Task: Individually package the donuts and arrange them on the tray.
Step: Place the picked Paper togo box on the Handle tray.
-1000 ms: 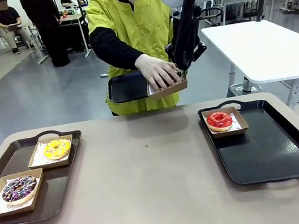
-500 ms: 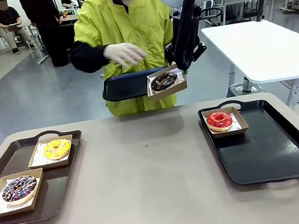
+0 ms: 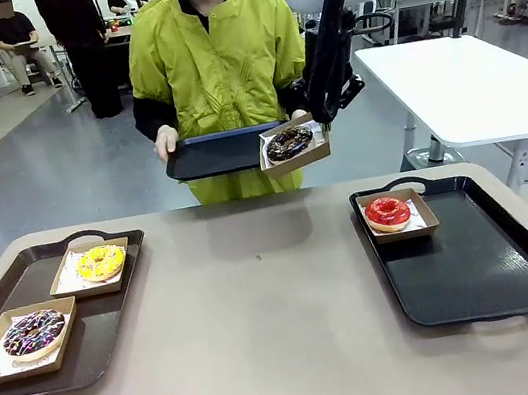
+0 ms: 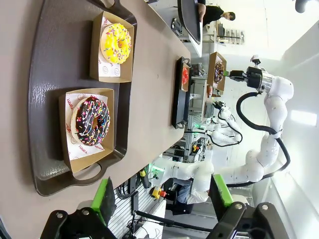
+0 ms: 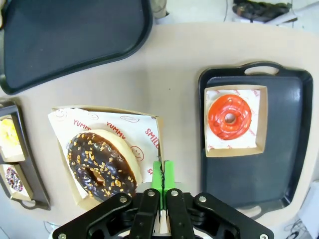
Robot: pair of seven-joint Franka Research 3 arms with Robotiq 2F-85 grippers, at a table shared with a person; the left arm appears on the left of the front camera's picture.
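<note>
Right gripper (image 5: pixel 163 180) is pinching the boxed dark chocolate donut (image 3: pixel 289 142) aloft by the box (image 5: pixel 157 130) edge. Wrist view is showing crumb topping. Left gripper (image 4: pixel 164 199) is hanging spread, empty.

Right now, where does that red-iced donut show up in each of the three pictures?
Front view: red-iced donut in its box, far left corner of the right-hand black tray.
Left wrist view: small and sideways, centre right, on that tray's edge.
Right wrist view: right of centre, in its box.
Shared landmark: that black tray.
</note>
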